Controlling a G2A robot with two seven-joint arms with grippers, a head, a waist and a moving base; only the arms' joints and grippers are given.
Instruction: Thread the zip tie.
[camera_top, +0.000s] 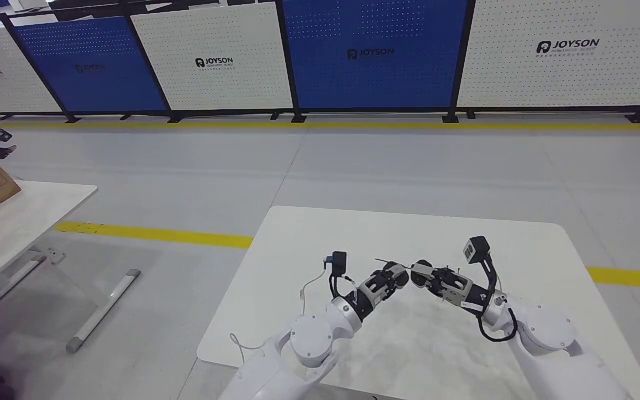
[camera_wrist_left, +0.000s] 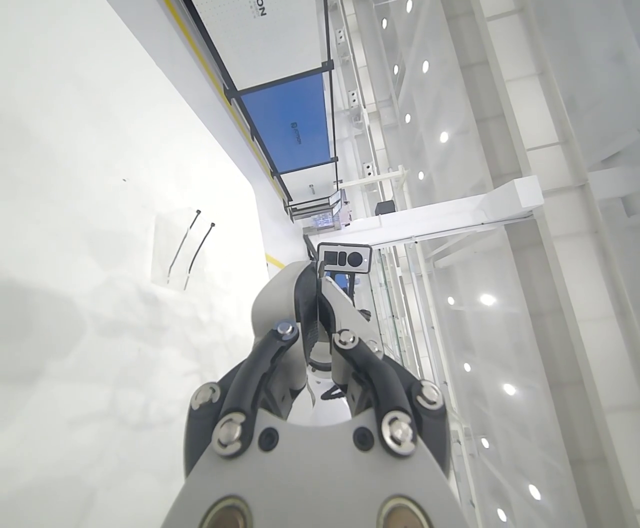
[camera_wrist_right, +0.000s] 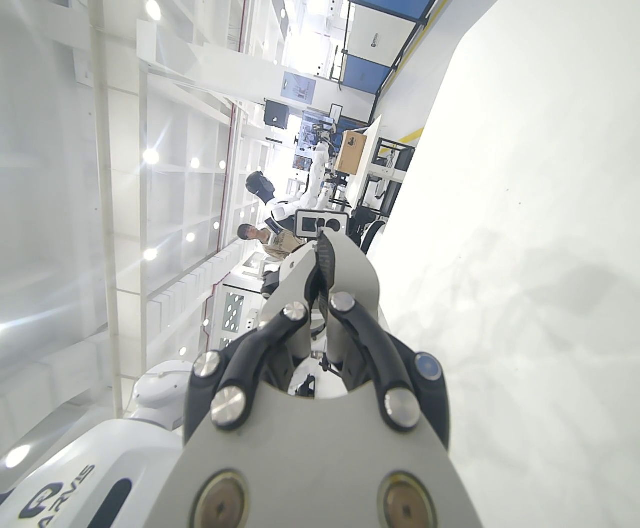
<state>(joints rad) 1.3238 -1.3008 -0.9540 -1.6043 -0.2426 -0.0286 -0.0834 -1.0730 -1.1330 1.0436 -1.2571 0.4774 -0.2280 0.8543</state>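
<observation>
Over the middle of the white table (camera_top: 300, 300) my two grippers meet tip to tip. A thin black zip tie (camera_top: 384, 263) runs across both of them. My left gripper (camera_top: 398, 275) is shut, and a narrow strip of the zip tie (camera_wrist_left: 318, 270) shows at its fingertips (camera_wrist_left: 306, 295). My right gripper (camera_top: 424, 272) faces it, also shut, with a dark strip pinched between its pads (camera_wrist_right: 324, 260). How the tie's two ends sit against each other is hidden between the fingers.
Two spare zip ties (camera_wrist_left: 192, 250) lie side by side on a clear sheet (camera_wrist_left: 162, 250) on the table, beyond my left gripper. A second white table (camera_top: 40, 210) stands at the far left. Blue and white panels (camera_top: 370, 50) close off the back.
</observation>
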